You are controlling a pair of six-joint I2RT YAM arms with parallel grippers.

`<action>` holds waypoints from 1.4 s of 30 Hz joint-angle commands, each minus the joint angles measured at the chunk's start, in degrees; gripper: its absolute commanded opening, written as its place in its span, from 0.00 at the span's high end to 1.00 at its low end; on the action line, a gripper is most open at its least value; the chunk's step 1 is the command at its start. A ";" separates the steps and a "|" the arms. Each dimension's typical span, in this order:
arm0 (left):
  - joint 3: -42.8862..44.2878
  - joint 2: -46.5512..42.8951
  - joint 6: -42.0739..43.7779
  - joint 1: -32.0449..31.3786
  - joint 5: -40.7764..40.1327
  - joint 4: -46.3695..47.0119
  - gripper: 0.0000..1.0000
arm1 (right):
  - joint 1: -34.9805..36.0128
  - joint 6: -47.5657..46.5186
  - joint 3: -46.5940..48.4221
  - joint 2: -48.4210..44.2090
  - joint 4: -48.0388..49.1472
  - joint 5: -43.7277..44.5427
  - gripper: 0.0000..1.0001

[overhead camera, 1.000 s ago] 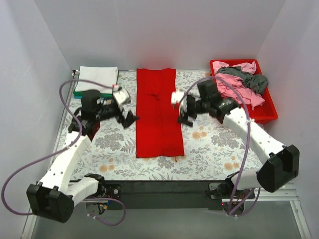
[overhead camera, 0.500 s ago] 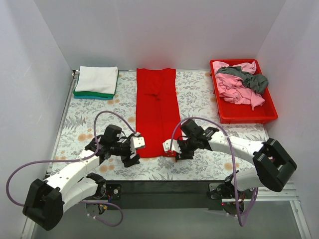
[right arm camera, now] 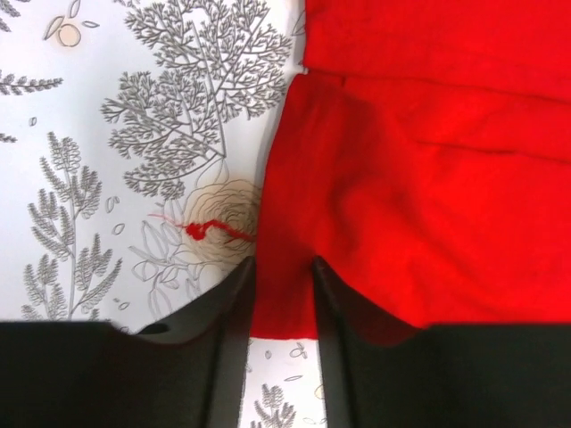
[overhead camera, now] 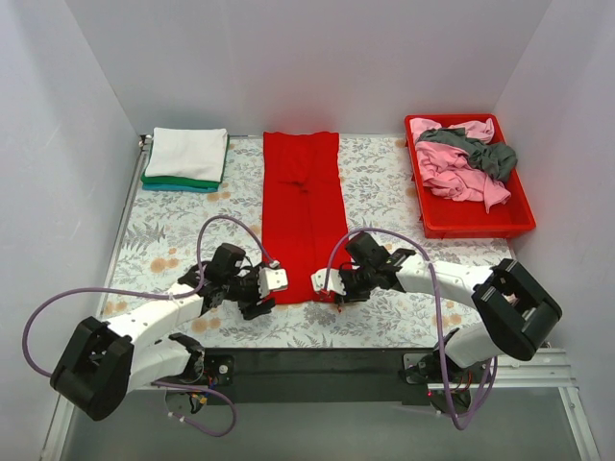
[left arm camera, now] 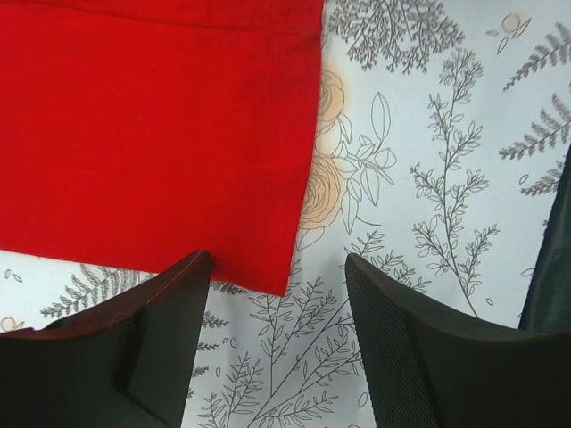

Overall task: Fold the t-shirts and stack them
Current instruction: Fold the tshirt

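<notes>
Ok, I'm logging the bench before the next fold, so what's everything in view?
red t-shirt: 1, red, long folded strip, table centre
white t-shirt: 1, white, top of far-left stack
green t-shirt: 1, green, under the white one
pink t-shirt: count unclear, pink, crumpled in tray
grey t-shirt: 1, dark grey, crumpled in tray
tray: 1, red, far right
thread: 1, red, beside strip's near right corner
table: 1, floral, under everything
left gripper: 1, black, jaws apart, strip's near left corner
right gripper: 1, black, straddling strip's near right corner
</notes>
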 commanded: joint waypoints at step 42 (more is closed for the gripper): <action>10.31 -4.96 7.62 0.45 3.48 -8.67 1.00 | 3.63 11.17 8.64 -7.22 -4.86 1.08 0.99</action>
